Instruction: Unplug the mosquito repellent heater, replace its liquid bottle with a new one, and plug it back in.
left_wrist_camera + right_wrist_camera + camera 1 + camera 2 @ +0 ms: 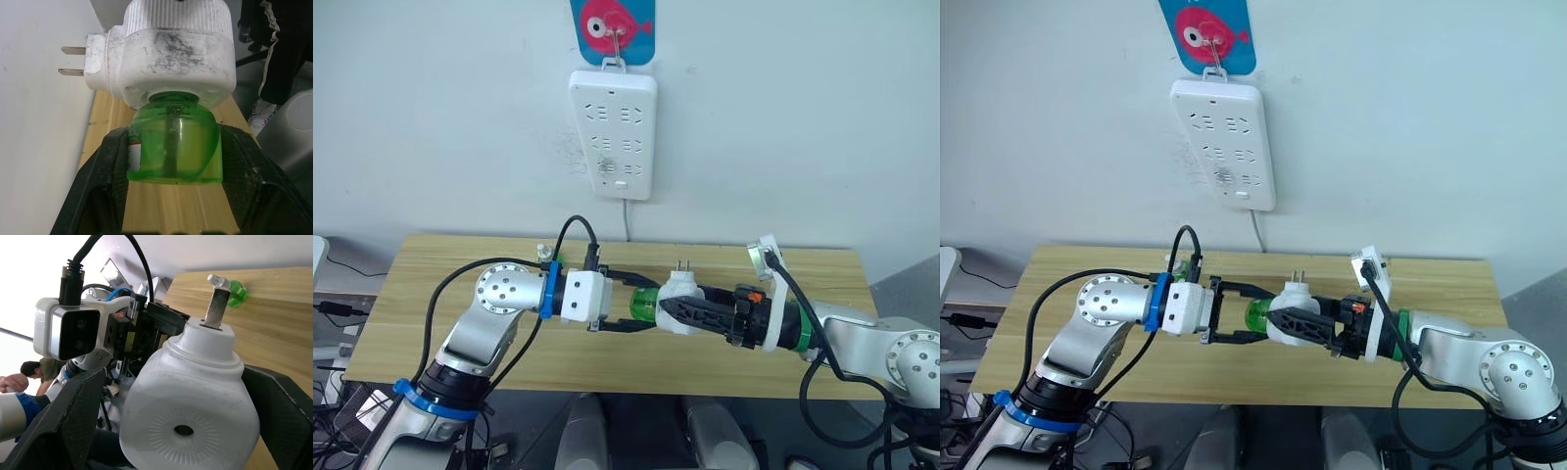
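The mosquito repellent heater (677,294) is a white rounded unit held above the table (822,269), its two metal prongs pointing toward the wall. My right gripper (671,305) is shut on its body, with a black finger on each side in the right wrist view (186,382). A clear green liquid bottle (173,147) is seated in the heater's underside and sticks out toward my left arm. My left gripper (639,304) is shut on this bottle, one finger (105,176) pressing on each side. Another small green bottle (548,257) with a white cap stands on the table behind my left arm.
A long white power strip (613,132) hangs on the wall above the table from a pink fish hook (612,27), its cable dropping behind the table. A person (29,372) is beyond the table's left end, and a dark trouser leg (274,49) shows nearby.
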Controlling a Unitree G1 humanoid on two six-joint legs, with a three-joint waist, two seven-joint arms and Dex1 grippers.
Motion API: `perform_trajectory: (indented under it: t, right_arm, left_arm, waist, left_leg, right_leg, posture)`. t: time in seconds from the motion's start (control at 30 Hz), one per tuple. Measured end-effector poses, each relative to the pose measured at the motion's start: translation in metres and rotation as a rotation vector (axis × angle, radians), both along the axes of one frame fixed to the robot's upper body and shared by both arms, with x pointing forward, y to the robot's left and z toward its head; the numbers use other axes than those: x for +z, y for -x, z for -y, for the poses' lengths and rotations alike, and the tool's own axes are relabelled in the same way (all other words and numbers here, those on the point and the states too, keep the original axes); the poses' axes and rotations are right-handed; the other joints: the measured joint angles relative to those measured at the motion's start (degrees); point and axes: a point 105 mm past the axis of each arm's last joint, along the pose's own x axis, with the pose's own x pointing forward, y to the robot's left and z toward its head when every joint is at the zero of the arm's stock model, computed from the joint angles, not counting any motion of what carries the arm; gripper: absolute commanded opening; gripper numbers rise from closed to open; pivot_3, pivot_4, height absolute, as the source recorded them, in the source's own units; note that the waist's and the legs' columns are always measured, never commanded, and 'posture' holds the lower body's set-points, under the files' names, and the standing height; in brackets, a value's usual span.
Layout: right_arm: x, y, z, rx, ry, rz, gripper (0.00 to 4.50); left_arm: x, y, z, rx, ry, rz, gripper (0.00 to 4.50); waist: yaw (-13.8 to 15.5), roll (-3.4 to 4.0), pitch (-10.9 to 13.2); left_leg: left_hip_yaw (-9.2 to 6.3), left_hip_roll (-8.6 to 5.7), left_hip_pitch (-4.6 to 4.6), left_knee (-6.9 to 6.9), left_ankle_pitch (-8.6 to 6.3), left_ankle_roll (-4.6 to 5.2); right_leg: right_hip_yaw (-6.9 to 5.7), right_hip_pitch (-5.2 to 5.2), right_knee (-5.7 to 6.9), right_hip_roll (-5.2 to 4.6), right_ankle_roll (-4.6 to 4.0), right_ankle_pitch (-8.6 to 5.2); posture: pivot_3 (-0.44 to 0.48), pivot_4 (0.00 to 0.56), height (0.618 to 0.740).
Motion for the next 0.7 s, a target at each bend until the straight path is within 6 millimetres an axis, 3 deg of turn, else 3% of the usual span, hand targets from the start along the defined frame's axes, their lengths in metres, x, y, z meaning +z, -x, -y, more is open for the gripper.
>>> perform_trajectory:
  t: [0.17, 0.53, 0.57, 0.63, 0.7]
  right_arm:
    - [-0.0035, -0.0027, 0.0037, -0.012, 0.021, -0.012, 3.02]
    - [-0.0053, -0.0021, 0.0043, -0.001, 0.032, -0.003, 3.0]
    - [-0.0052, -0.0023, 0.0045, -0.002, 0.03, -0.001, 3.71]
    - [-0.0047, 0.0001, 0.0038, 0.015, 0.013, -0.002, 4.29]
    - [-0.0065, 0.0031, 0.0041, 0.027, 0.012, -0.01, 4.5]
  left_arm:
    - [-0.0002, 0.0018, -0.0005, -0.015, -0.007, -0.002, 2.26]
    - [-0.0014, 0.0023, 0.0001, -0.021, -0.017, -0.006, 2.26]
    - [-0.0013, 0.0022, 0.0001, -0.021, -0.017, -0.005, 2.26]
    - [-0.0011, 0.0015, -0.0001, -0.019, -0.02, -0.002, 2.26]
    - [-0.0005, 0.0005, -0.0001, -0.016, -0.022, 0.002, 2.26]
  waist:
    - [0.02, 0.0, 0.02]
    - [0.08, -0.02, 0.04]
    - [0.08, -0.02, 0.04]
    - [0.09, -0.02, 0.05]
    - [0.1, -0.02, 0.05]
  left_leg:
    - [0.0, 0.0, 0.0, 0.0, 0.0, 0.0]
    - [-0.01, 0.0, 0.0, 0.0, 0.01, 0.01]
    - [-0.02, 0.0, 0.0, 0.0, 0.01, 0.01]
    - [-0.02, 0.0, 0.0, 0.0, 0.01, 0.01]
    - [-0.02, 0.0, 0.0, 0.0, 0.01, 0.01]
  right_leg:
    - [0.0, 0.0, 0.01, 0.0, 0.0, 0.0]
    - [-0.01, 0.0, 0.01, 0.0, 0.0, 0.0]
    - [-0.01, 0.0, 0.01, 0.0, 0.0, 0.0]
    - [-0.02, 0.0, 0.01, 0.0, 0.0, 0.0]
    - [-0.02, 0.0, 0.01, 0.0, 0.0, 0.0]
  posture:
    - [-0.083, 0.298, 0.697]
    - [-0.084, 0.298, 0.697]
    - [-0.084, 0.298, 0.697]
    - [-0.084, 0.298, 0.697]
    - [-0.084, 0.298, 0.697]
